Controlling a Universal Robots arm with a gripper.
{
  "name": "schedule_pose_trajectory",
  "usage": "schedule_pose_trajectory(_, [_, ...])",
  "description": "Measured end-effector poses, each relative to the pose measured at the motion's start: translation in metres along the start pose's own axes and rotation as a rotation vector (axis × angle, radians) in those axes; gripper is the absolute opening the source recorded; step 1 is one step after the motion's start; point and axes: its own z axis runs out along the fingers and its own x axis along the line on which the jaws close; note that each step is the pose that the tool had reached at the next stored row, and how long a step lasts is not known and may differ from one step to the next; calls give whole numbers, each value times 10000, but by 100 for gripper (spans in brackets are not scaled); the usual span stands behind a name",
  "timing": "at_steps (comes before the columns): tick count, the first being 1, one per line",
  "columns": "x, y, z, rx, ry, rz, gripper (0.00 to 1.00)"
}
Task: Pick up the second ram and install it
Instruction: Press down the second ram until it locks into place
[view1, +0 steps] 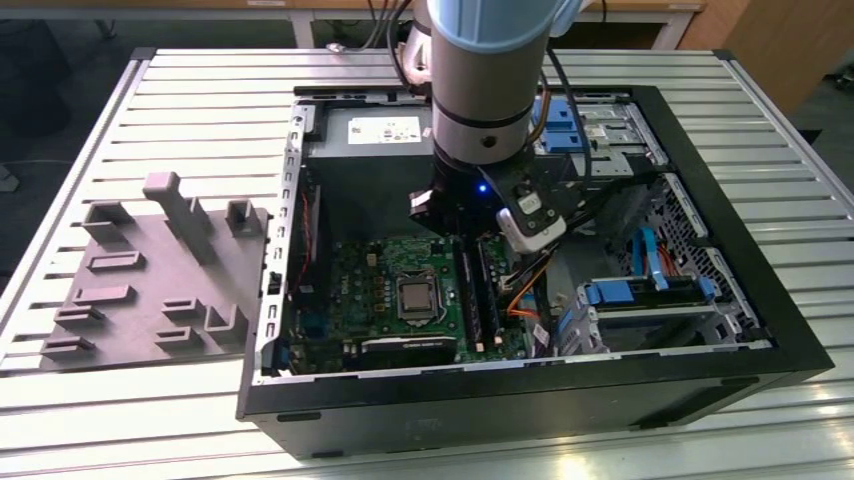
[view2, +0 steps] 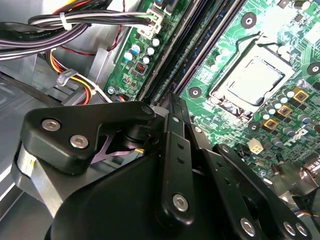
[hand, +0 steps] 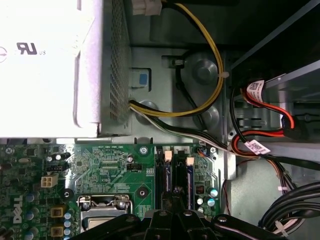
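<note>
In the second wrist view the end effector (view2: 172, 107) hangs just above the memory slots (view2: 192, 50) — it does not grip the second ram. Beyond lie the green motherboard (view2: 295, 30), the computer case (view1: 747, 270) and the grey tray (view1: 147, 280) on the tabletop (view1: 200, 100).

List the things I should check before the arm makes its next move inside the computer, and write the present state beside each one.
1. Case reachable: ok. The computer case lies open and the arm enters it from above.
2. Gripper position: ok. The gripper is at the memory slots, beside the processor socket.
3. Second ram seated in its slot: cannot tell. The gripper covers that place in both wrist views.
4. Slot clips: cannot tell. The tan clips at the slot ends are visible, but not whether they are locked.
5. Cables off the slots: ok. The yellow cable runs along the case wall, apart from the slots.
</note>
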Motion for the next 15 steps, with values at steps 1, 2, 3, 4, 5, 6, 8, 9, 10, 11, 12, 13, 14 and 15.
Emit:
schedule_pose_trajectory(1, [0, 1, 3, 0, 0, 0, 11])
schedule_pose_trajectory(2, [1, 3, 7, -1, 0, 0, 11])
schedule_pose_trajectory(3, [1, 5, 10, 0, 0, 0, 11])
schedule_pose_trajectory(4, [1, 7, 13, -1, -1, 1, 11])
schedule_pose_trajectory(5, [2, 10, 17, -2, -1, 0, 11])
schedule_pose_trajectory(6, [2, 13, 19, -2, 0, 0, 11])
schedule_pose_trajectory(8, [2, 20, 25, -1, 0, 0, 11])
schedule_pose_trajectory(9, [3, 23, 28, -1, -1, 1, 11])
schedule_pose_trajectory(10, [3, 26, 30, -1, 0, 1, 11])
schedule_pose_trajectory(11, [3, 29, 33, -1, 0, 0, 11])
schedule_pose_trajectory(12, [3, 32, 35, -2, -1, 0, 11])
schedule_pose_trajectory(13, [3, 34, 36, -2, -1, 0, 11])
schedule_pose_trajectory(14, [3, 35, 37, -1, -1, 1, 11])
schedule_pose_trajectory(15, [4, 37, 39, -1, 0, 0, 11])
